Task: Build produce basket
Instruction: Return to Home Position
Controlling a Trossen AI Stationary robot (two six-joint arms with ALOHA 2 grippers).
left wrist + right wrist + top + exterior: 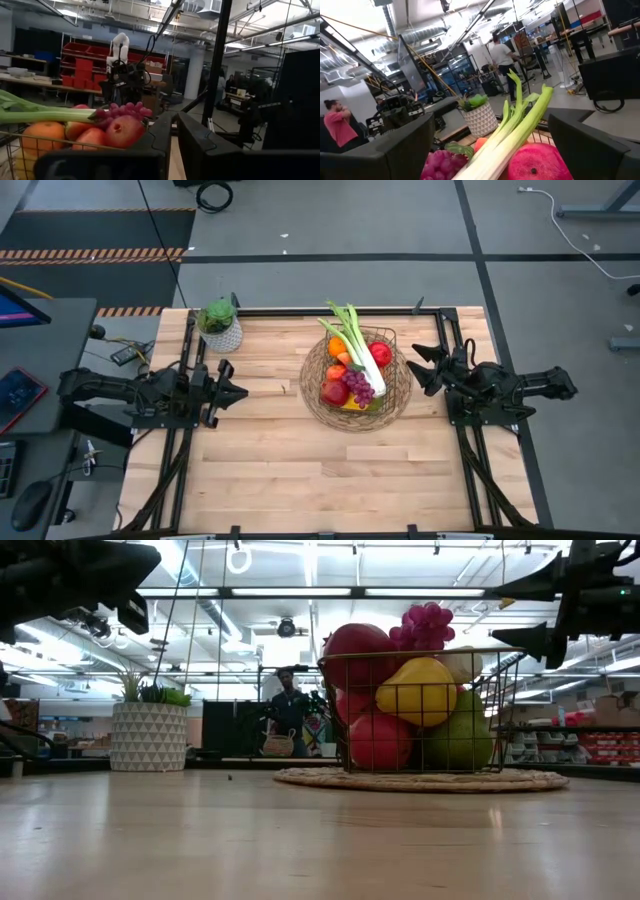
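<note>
Basket of brown wire on a wide woven mat stands right of centre on the wooden counter, toward its far edge, piled with toy produce.

At far left, the left hand hovers over the counter's left edge, pointing toward the basket and well apart from it. Its fingers are drawn almost together with only a slim gap, and it holds nothing. Just beyond it, at the far left corner, sits a green plant in a white patterned pot.

Inside the basket, a long green-white leek lies diagonally across the heap, its leafy end jutting past the far rim. An orange rests beside it on the left, with a red apple nearer the front. Purple grapes lie on top of the pile beside that apple, and a second red apple sits to the leek's right. From counter height, a yellow lemon presses against the wire wall, above what looks like a green pear.

At right, the right hand hangs near the basket's right side without touching it. Its fingers are spread wide and it is empty.

A person stands in the room behind the counter.
</note>
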